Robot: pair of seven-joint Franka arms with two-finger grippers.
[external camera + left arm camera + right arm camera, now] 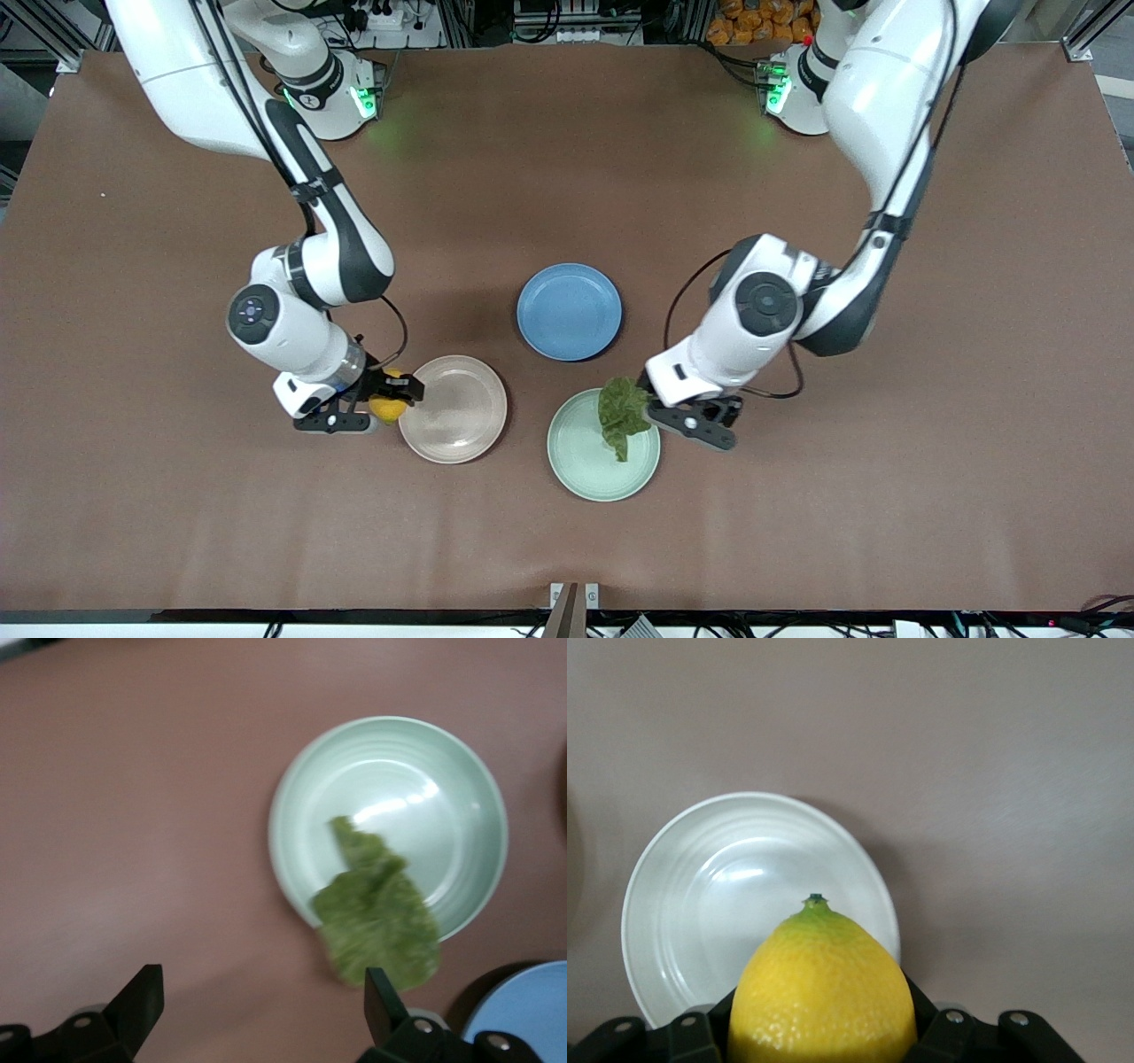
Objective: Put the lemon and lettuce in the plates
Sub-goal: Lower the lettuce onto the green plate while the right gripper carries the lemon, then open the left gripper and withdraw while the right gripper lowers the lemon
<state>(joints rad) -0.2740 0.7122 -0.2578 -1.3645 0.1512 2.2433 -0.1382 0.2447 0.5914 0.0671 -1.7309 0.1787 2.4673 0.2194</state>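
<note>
Holding lemon (822,992) clenched in right gripper (390,399), just off the pink plate (461,434) rim; release here and it rolls onto the desk (177,514). Left gripper (700,424) fingers released; lettuce (622,413) overhangs the green plate (585,470) rim, may slip off.

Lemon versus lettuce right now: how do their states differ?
The lemon is clamped in the shut right gripper beside the pink plate, not in it; the lettuce lies free, draped over the green plate rim by the open left gripper. Lemon is smooth yellow; lettuce wrinkly green.
</note>
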